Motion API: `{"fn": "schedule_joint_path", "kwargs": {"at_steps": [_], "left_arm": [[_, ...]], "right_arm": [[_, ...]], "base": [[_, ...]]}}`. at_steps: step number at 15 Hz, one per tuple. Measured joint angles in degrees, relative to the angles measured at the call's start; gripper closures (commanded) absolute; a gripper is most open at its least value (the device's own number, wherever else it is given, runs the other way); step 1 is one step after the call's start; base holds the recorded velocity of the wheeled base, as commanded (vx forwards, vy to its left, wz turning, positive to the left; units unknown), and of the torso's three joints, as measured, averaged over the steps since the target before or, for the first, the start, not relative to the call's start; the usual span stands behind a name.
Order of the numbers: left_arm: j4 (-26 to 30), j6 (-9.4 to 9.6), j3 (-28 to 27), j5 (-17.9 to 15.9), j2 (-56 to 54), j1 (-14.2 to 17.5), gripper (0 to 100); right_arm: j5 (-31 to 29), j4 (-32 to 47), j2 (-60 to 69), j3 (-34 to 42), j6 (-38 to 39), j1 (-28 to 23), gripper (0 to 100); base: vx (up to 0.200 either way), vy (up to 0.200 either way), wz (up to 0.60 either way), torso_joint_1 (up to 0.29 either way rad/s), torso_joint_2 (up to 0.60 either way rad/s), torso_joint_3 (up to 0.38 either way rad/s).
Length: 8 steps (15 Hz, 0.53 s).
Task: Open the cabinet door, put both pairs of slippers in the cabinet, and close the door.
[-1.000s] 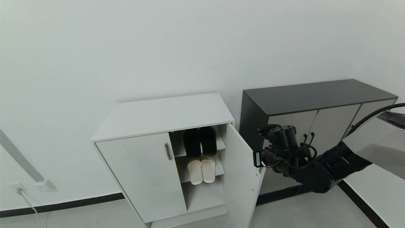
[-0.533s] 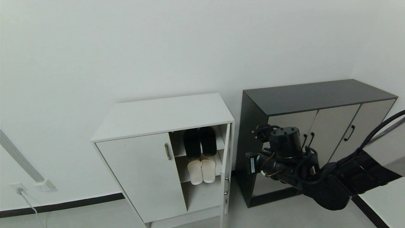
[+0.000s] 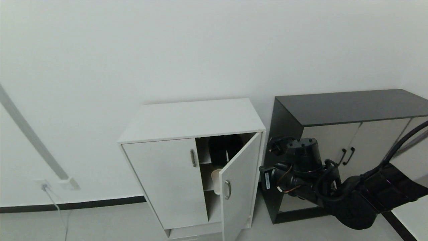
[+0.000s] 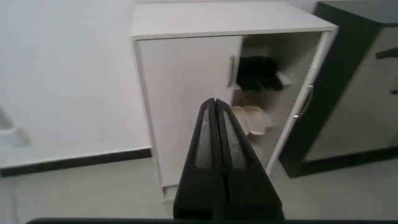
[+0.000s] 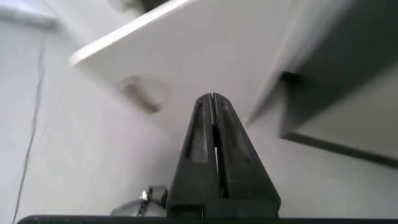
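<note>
So the white cabinet stands on the floor against the wall, left door shut, right door hanging about halfway open. Both pairs are inside: black slippers on the top shelf, white slippers on the shelf right under them, out near its front edge. In the head view the door covers a good part of both pairs.

Right gripper has its fingers pressed flat together with nothing in them, tip right up by the outer face of that right door, not far from the handle. Can't tell if it's actually touching. Left gripper is pinched closed and empty too, well back from the cabinet and pointed at its front.

A dark cabinet sits just beside the white one on the right, and there's a wall socket low on the wall off to the left.
</note>
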<state>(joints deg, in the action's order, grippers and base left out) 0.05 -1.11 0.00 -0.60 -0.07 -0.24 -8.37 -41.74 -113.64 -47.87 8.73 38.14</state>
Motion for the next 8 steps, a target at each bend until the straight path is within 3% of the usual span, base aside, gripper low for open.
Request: {"fn": "schedule_joint_path", "kwargs": {"at_steps": [3,8], "left_arm": [[-0.05,0.05,0.00,0.00,0.00,0.09,100],[-0.05,0.00,0.00,0.00,0.00,0.04,100]], "right_arm": [[2.69,-4.07,-0.02,2.01,-0.61,0.02,100],[13.57,-12.67,-0.04,8.81,-3.56,-1.05,100]], "base": [[0.000,0.000,0.00,0.000,0.00,0.000],[0.000,0.000,0.00,0.000,0.00,0.000]]}}
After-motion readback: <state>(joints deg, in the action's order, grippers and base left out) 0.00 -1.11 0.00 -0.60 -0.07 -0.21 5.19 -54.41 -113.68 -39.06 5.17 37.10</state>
